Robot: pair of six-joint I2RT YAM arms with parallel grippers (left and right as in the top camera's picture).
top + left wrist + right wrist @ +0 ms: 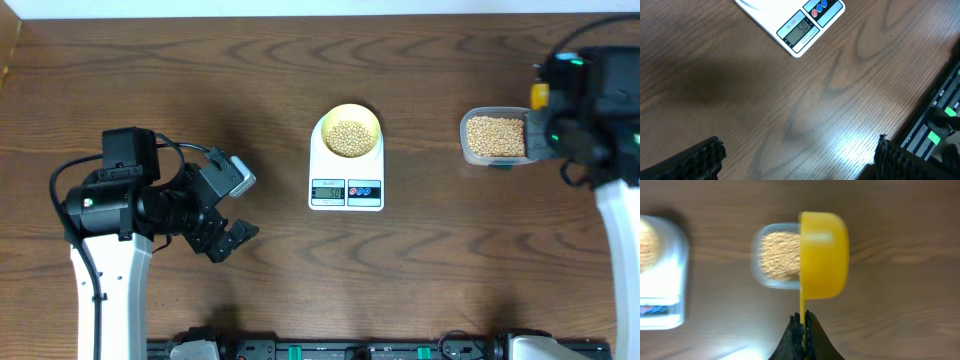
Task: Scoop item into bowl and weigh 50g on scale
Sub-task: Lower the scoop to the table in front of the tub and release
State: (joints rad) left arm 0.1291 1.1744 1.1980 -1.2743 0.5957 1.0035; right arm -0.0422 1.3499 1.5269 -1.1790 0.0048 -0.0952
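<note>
The pale yellow bowl [347,131] holds beige beans [348,137] and sits on the white scale [346,190] at the table's middle. The scale's display [799,31] shows in the left wrist view. More beans [496,137] fill a clear tub [466,138] at the right; the tub also shows in the right wrist view [759,255]. My right gripper [803,317] is shut on the handle of a bright yellow scoop [823,255], held over the tub's right side. My left gripper [797,155] is open and empty over bare table, left of the scale.
A black rail with green parts [940,125] runs along the table's front edge. The wooden table [200,90] stretches to the back and left.
</note>
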